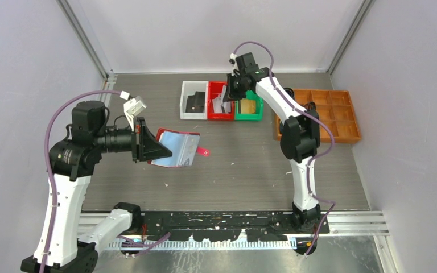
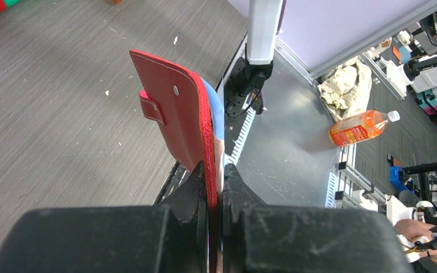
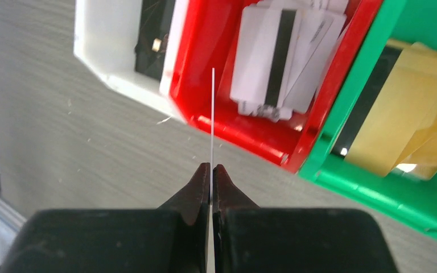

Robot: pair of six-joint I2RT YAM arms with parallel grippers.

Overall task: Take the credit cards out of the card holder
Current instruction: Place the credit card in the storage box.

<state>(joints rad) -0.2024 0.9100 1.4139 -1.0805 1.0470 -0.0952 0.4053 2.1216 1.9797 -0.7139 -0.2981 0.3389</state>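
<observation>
The card holder (image 1: 176,149) hung above the counter (image 1: 233,176), its edge pinched in my left jaws; my outstretched right jaws clamped a credit card (image 3: 213,114) over the red bin's (image 3: 244,142) rim.

Hidden, cut off, unreadable

Held card (image 3: 213,114) sits edge-on in right wrist view, face unseen; print on cards (image 3: 264,62) in red bin (image 3: 250,139) too blurred to read, stack cut by top edge. Green bin (image 3: 387,187) runs off right. Pockets of holder (image 2: 176,114) hidden behind its red cover, base buried between left fingers (image 2: 190,196)
</observation>
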